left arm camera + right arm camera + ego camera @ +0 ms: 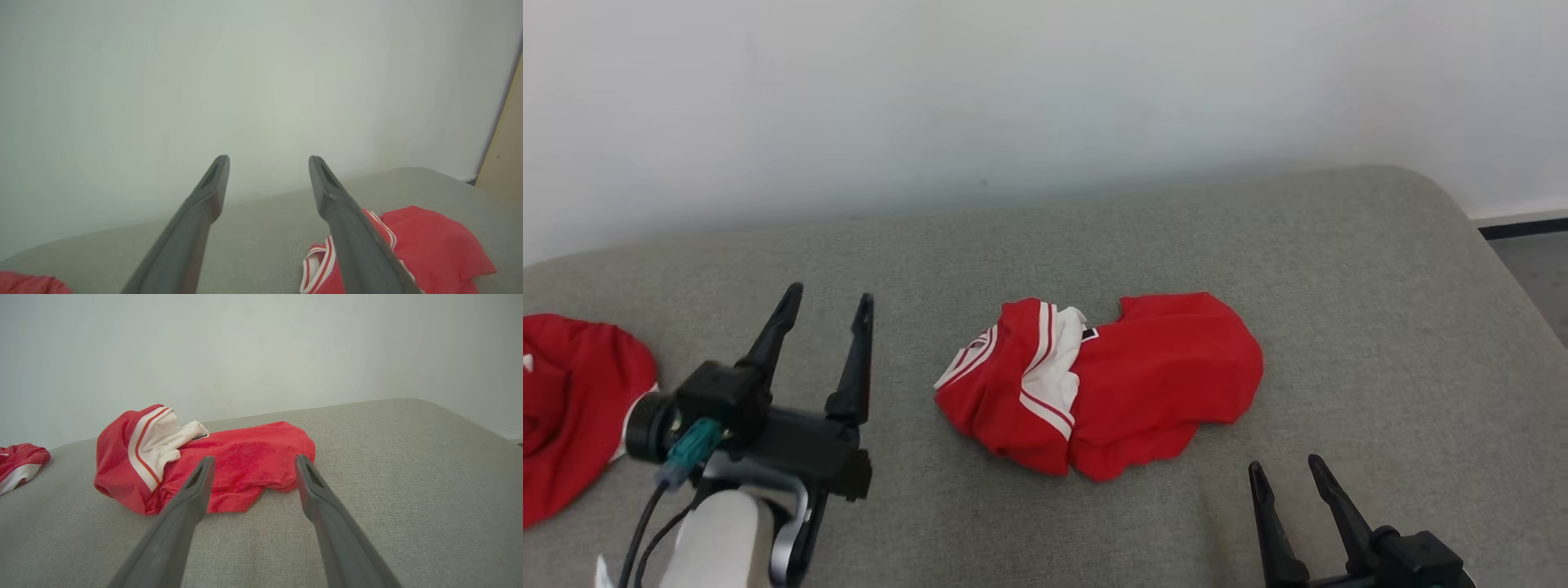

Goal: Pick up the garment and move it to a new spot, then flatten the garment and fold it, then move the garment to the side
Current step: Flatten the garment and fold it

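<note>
Surface: a grey cushion (1380, 327) against a pale wall (1013, 98).

Garment: a red garment (1111, 384) with a white striped band (1054, 367) lies crumpled in a heap at the middle of the cushion. It is bunched and doubled over itself, and nothing is touching it.

Other cloth: a second red cloth (564, 408) sits at the cushion's left edge, apart from everything else on the cushion.

Left gripper: the left gripper (832, 296) hangs over the cushion's left half with its fingers spread wide and nothing between them.

Right gripper: the right gripper (1286, 467) is at the cushion's near right, low over the fabric. Its fingers are spread and empty, and they point toward the cushion's middle.

Step in hand: judging by the untouched heap, this is the first pick-up, and the approach is not yet finished.

How to do it well: bring each gripper in low over the cushion from its own side. Aim for a raised fold, such as the striped band or the smooth red hump, not the flat hem. Close only once cloth sits well between the fingers, so a thick pinch is caught. Lift straight up from the cushion so the heap can hang open.

Watch for: a finger digging into the cushion's weave, or a pinch on one thin layer that slips out. Keep to the cushion's middle, away from the cloth at its left edge.
</note>
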`<state>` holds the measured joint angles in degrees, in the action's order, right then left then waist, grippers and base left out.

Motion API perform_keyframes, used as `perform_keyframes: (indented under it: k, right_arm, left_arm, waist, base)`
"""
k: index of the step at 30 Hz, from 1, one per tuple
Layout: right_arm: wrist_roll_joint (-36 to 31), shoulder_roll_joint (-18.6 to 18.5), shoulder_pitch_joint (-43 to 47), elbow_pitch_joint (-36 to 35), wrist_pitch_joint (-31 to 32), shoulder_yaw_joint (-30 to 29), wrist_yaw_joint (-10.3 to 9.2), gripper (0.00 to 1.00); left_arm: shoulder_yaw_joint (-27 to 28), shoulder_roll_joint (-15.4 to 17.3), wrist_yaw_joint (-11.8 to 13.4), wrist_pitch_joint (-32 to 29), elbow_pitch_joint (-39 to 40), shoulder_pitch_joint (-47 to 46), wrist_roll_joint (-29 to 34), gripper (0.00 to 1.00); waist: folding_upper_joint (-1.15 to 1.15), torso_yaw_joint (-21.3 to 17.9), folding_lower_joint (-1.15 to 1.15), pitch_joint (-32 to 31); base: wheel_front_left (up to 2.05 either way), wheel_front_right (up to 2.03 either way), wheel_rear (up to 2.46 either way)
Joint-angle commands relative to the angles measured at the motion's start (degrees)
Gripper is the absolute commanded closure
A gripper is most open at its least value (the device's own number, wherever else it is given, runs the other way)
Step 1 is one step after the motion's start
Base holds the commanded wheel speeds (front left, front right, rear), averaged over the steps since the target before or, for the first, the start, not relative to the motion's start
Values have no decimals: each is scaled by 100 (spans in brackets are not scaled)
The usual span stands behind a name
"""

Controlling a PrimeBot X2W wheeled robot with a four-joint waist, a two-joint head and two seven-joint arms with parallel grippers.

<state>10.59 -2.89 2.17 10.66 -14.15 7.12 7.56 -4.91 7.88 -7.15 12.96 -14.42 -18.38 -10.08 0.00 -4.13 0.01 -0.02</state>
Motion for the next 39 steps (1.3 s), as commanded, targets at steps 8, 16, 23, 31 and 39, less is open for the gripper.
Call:
perform_keyframes:
  k: [8,16,23,31,39]
  right_arm:
    - [133,2,-229,98,-71,-19,-15,0]
    - [253,1,-426,190,-105,-1,-15,0]
    - [320,3,-498,72,-109,-37,-15,0]
    - [291,3,-477,-43,-101,-128,-15,0]
    - [237,1,-333,8,-101,-136,-15,0]
  left_arm:
    - [-1054,79,-22,-467,-531,-1107,-189,0]
    - [-1872,179,-25,-1054,-1395,-1434,-439,0]
    - [-2049,329,32,-1226,-1869,-1317,-358,0]
    - [-1971,255,52,-871,-2165,-1613,-521,100]
    - [-1602,397,178,-259,-1932,-2206,-664,100]
  waist:
    - [0,-786,-1,499]
    - [0,-1195,-1,793]
    - [0,-1308,-1,944]
    - [0,-1193,-1,938]
    - [0,-704,-1,671]
  base:
    - [0,0,0]
    - [0,0,0]
    - [0,0,0]
    - [0,0,0]
    - [0,0,0]
